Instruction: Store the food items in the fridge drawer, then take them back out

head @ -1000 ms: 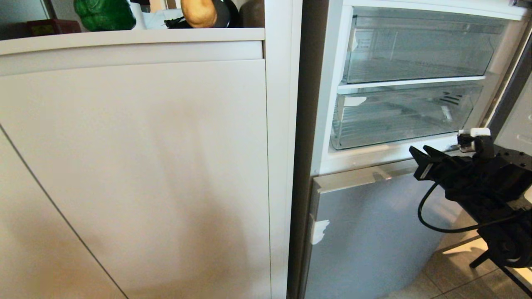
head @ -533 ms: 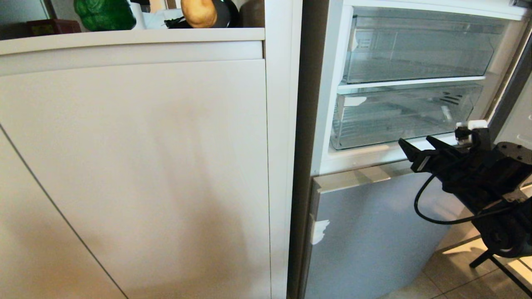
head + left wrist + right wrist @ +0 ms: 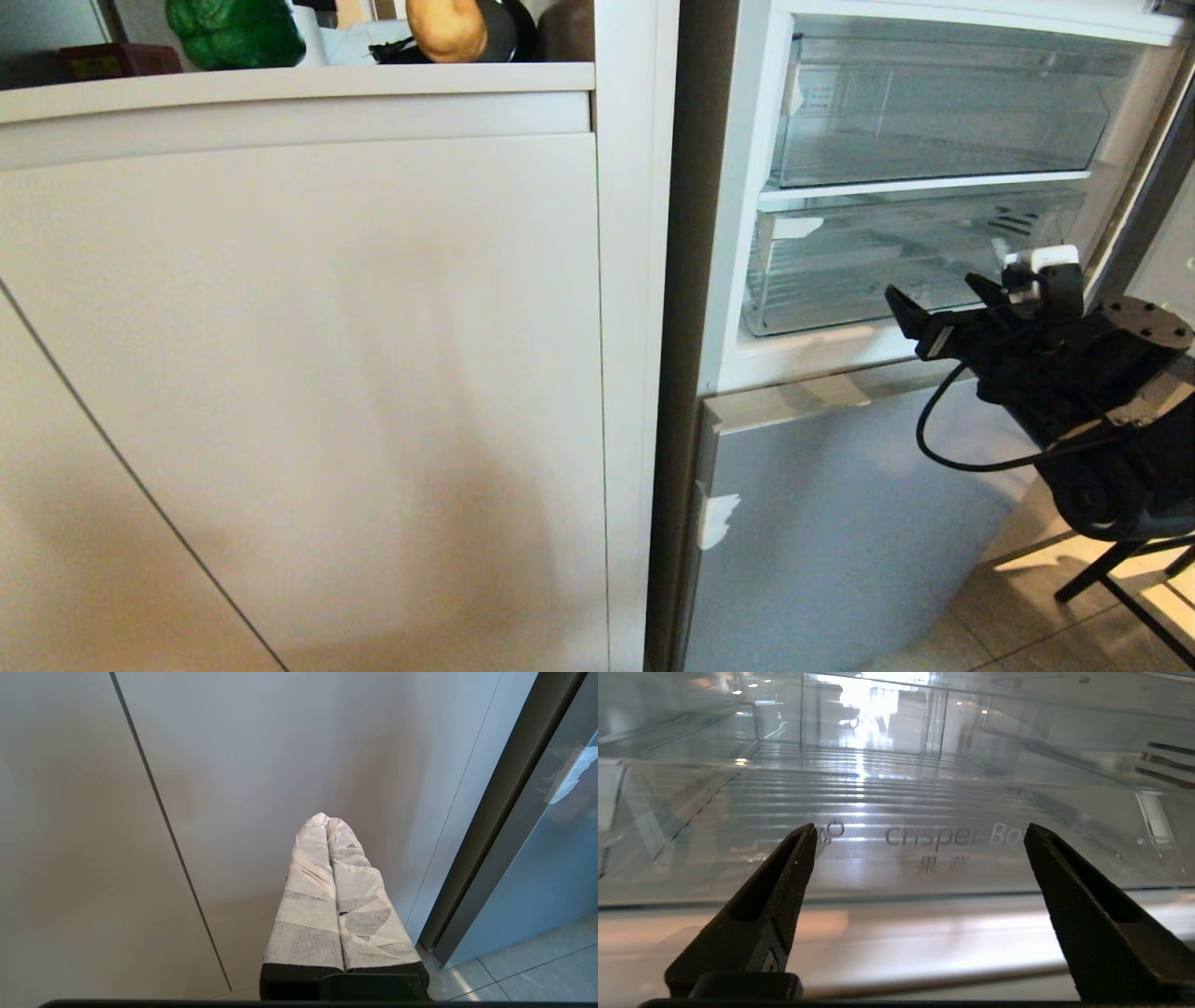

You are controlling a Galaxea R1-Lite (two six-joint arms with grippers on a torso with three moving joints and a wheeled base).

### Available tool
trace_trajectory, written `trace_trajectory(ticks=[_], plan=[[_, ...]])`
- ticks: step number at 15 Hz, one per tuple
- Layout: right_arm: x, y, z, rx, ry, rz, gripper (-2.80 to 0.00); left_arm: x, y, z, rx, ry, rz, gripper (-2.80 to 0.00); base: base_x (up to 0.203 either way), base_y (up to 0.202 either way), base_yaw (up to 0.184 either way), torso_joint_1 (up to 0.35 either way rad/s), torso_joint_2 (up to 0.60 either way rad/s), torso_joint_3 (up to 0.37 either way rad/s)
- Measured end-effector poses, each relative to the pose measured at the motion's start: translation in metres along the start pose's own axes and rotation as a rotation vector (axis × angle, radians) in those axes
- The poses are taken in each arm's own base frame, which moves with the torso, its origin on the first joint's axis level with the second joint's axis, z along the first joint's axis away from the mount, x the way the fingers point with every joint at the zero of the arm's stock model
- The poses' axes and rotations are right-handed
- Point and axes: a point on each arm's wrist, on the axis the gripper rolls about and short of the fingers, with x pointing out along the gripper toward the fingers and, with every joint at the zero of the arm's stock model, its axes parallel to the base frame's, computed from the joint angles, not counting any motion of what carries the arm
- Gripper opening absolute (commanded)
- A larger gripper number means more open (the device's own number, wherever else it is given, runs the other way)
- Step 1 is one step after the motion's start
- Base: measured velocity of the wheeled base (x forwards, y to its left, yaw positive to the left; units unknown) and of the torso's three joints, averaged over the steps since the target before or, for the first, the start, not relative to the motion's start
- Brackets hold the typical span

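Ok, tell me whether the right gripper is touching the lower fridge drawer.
Apart. In the right wrist view the right gripper stands open before the lower fridge drawer, both fingertips bare, nothing between them.

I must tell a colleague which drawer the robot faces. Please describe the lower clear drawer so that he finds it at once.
Look inside the open fridge to the right of the beige cabinet. Two clear plastic drawers are stacked there; the one meant is the lower drawer, under the white shelf. Unlike the upper drawer, it has "crisper" printed on its front, and the right gripper is just before it, fingers open.
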Motion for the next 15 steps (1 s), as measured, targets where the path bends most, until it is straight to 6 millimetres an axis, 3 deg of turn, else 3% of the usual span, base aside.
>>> trace_trajectory(ticks=[6,15], plan=[[0.017,-0.002,-0.01,-0.001,-0.018,-0.005,0.0,0.0,0.0,0.0,0.0,0.0,0.0,-2.8,0.0,0.0,0.0,0.0,0.0,0.0],[0.029,-0.004,-0.004,0.003,-0.072,-0.01,0.0,0.0,0.0,0.0,0.0,0.0,0.0,-2.8,0.0,0.0,0.0,0.0,0.0,0.0]])
